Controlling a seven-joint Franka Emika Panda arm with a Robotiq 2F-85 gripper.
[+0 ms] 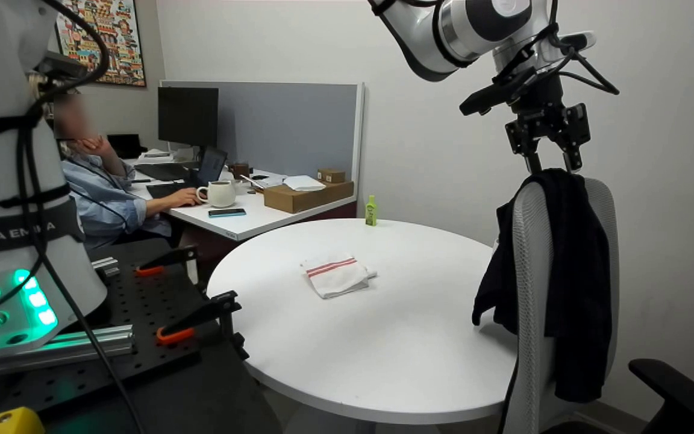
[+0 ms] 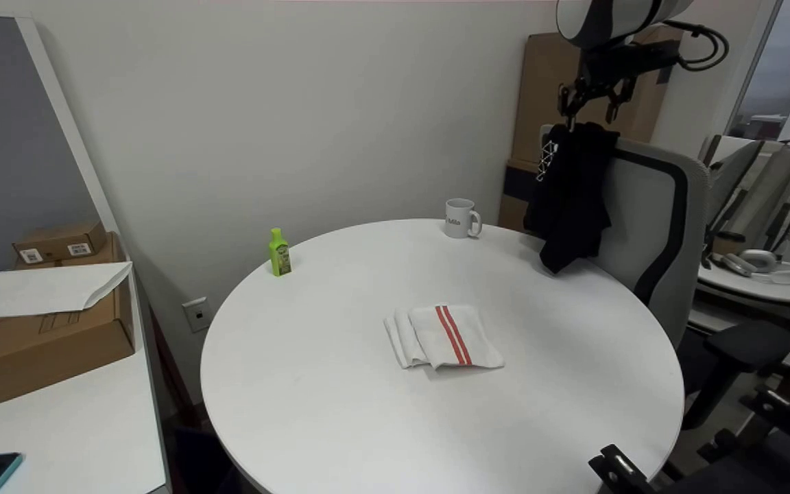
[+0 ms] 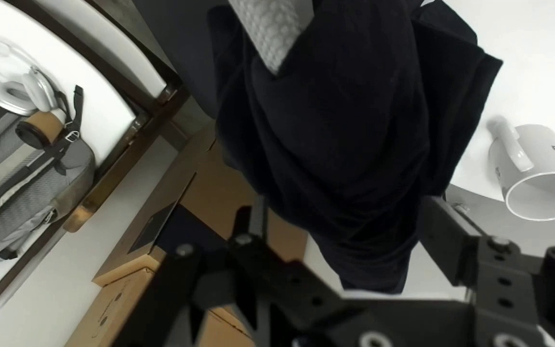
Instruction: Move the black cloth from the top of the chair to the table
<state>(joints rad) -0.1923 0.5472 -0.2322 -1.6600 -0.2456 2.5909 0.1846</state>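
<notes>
The black cloth (image 1: 579,271) (image 2: 573,192) hangs over the top of the light grey chair (image 1: 531,271) (image 2: 649,213), with a part down on each side of the backrest. Its table-side end hangs at the table (image 1: 383,361) (image 2: 333,412); I cannot tell if it touches. My gripper (image 1: 553,167) (image 2: 590,123) points down at the cloth's top edge in both exterior views. In the wrist view, the fingers (image 3: 345,202) are wide apart with the cloth (image 3: 345,111) between and beyond them. They are not closed on it. A chair corner (image 3: 277,38) shows beside the cloth.
A folded white towel with red stripes (image 1: 338,277) (image 2: 446,336) lies mid-table. A green bottle (image 1: 371,211) (image 2: 280,254) and a mug (image 2: 460,218) (image 3: 537,168) stand near the far rim. A person sits at the desk (image 1: 250,220). Cardboard boxes (image 2: 553,89) stand behind the chair.
</notes>
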